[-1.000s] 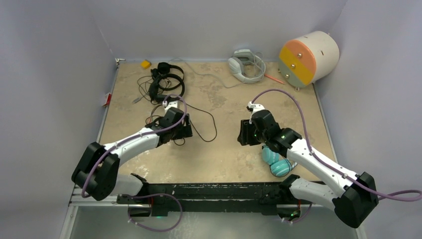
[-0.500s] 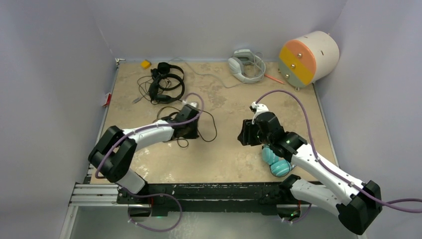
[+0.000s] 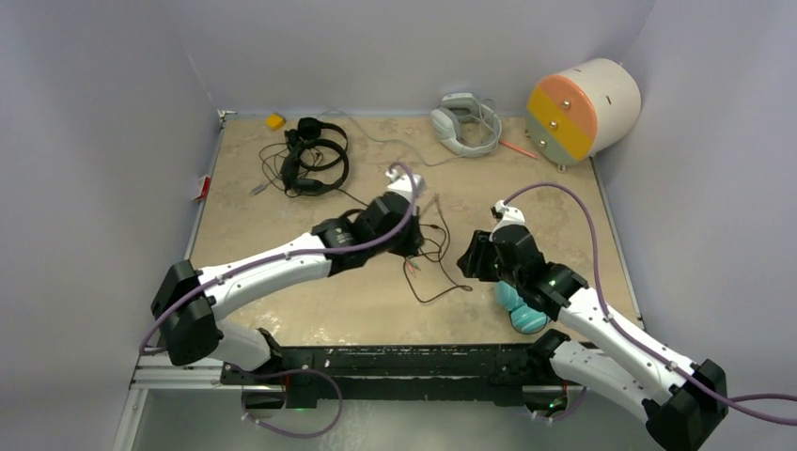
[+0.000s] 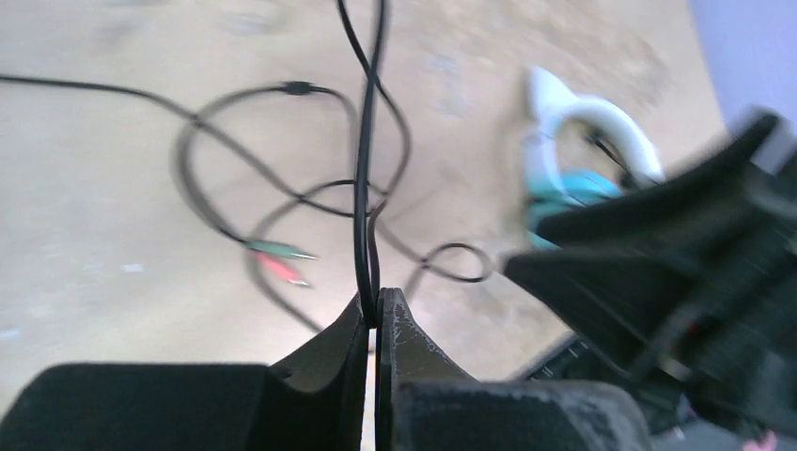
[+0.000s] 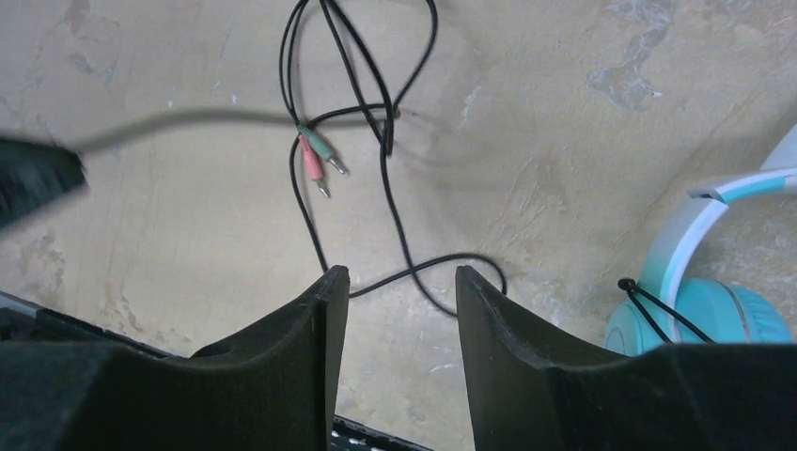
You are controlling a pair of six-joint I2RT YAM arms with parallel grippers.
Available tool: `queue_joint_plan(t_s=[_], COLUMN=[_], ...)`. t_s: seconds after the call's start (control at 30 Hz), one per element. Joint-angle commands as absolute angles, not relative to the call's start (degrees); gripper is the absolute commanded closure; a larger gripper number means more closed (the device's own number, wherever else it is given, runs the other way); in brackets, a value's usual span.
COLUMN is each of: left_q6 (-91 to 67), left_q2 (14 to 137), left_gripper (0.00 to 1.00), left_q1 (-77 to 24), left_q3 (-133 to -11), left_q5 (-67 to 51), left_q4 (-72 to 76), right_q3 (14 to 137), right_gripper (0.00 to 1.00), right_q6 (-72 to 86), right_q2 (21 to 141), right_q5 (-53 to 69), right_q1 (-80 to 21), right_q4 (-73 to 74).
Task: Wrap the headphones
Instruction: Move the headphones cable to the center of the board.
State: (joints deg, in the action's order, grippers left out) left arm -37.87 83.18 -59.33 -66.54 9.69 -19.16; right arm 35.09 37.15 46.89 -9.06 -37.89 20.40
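Left end effector [image 4: 374, 310] is closed on a thin black cord [image 4: 362, 188], pinched between the fingertips; the cord runs up and away from the jaws and is taut there. In the overhead view the left end effector [image 3: 412, 242] is near the middle of the tabletop [image 3: 564, 202]. The rest of the cord [image 3: 437, 272] lies in loose loops just beside it, toward the near edge. The cord ends in a pink and a green plug [image 5: 315, 164], lying side by side on the tabletop. Right end effector [image 5: 399, 282] is open with nothing between the jaws, above a loop of the cord. The teal headphones [image 3: 522, 305] with a white band [image 5: 691, 225] lie near the near right edge, partly under the right arm. Cannot tell whether the gripped cord belongs to this pair. Two black headphones [image 3: 315, 155] lie tangled near the far left corner. A grey-white pair [image 3: 462, 122] lies at the far edge.
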Motion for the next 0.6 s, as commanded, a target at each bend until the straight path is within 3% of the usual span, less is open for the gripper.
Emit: queue_joint_plan(t_s=[0.0, 0.07, 0.23, 0.27, 0.47, 0.57], left_q6=[-37.96, -37.08, -37.91, -38.81, -38.78, -38.63], left_q2=[77.57, 75.96, 75.91, 75.70, 74.92, 79.32], left_gripper=[0.99, 0.91, 0.24, 0.18, 0.11, 0.10], left_q1=[-52.10, -51.68, -46.58, -44.96, -31.30, -26.26], left_q3=[-61.56, -61.31, -63.34, -63.21, -63.51, -69.02], left_q5=[11.97, 12.95, 11.99, 11.76, 7.07, 10.23], left_q4=[-20.14, -20.57, -26.45, -26.72, -24.08, -24.39], right_q3=[35.95, 36.72, 38.33, 38.54, 39.35, 40.27], right_gripper=[0.51, 0.51, 0.50, 0.50, 0.49, 0.49], right_q6=[35.58, 34.59, 33.63, 33.40, 32.54, 32.11], right_q2=[49.88, 51.68, 54.26, 54.45, 54.58, 55.04], right_q5=[-6.35, -4.89, -3.87, -3.76, -3.23, -2.90], right_q1=[-38.12, -38.14, -38.15, -38.15, -38.14, -38.14], right_q4=[17.20, 16.31, 15.66, 15.57, 15.38, 15.46])
